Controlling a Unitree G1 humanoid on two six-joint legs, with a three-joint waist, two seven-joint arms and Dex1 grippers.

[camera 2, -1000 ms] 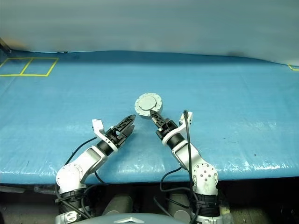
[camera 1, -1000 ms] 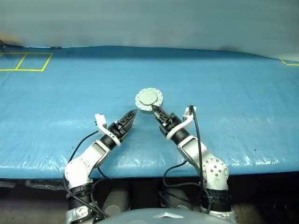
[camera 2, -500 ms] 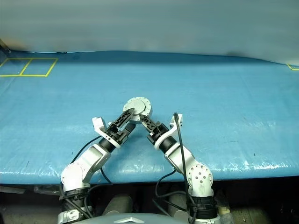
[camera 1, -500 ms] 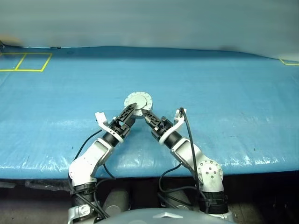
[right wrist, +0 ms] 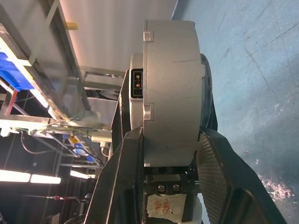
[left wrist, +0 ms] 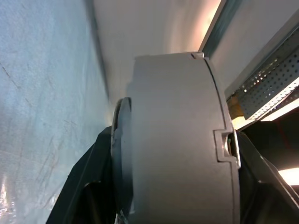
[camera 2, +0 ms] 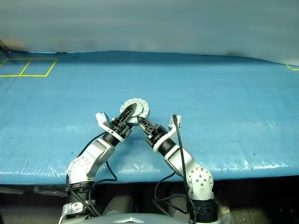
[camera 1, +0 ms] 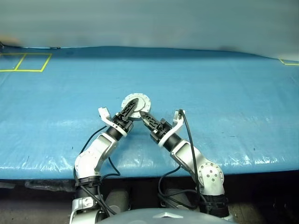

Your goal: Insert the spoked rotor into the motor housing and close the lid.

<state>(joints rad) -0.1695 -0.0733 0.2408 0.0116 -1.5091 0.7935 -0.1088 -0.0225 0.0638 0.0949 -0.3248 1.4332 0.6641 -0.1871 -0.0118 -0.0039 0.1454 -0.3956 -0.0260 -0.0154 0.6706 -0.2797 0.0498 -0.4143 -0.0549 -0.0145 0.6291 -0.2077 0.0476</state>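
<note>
The head views are evenly and fairly brightly lit from above. The blue cover (camera 1: 224,93) shows pale glare streaks along its near edge in the lower part of the frame, strongest at lower right. Below that edge the frame falls into deep shadow. The far wall at the top is soft and featureless. In the left wrist view the housing (left wrist: 177,140) is close, grey and slightly blurred, with warm glare at upper right. In the right wrist view bright strip lights burn at lower left, and the cover (right wrist: 261,93) sparkles at lower right.
</note>
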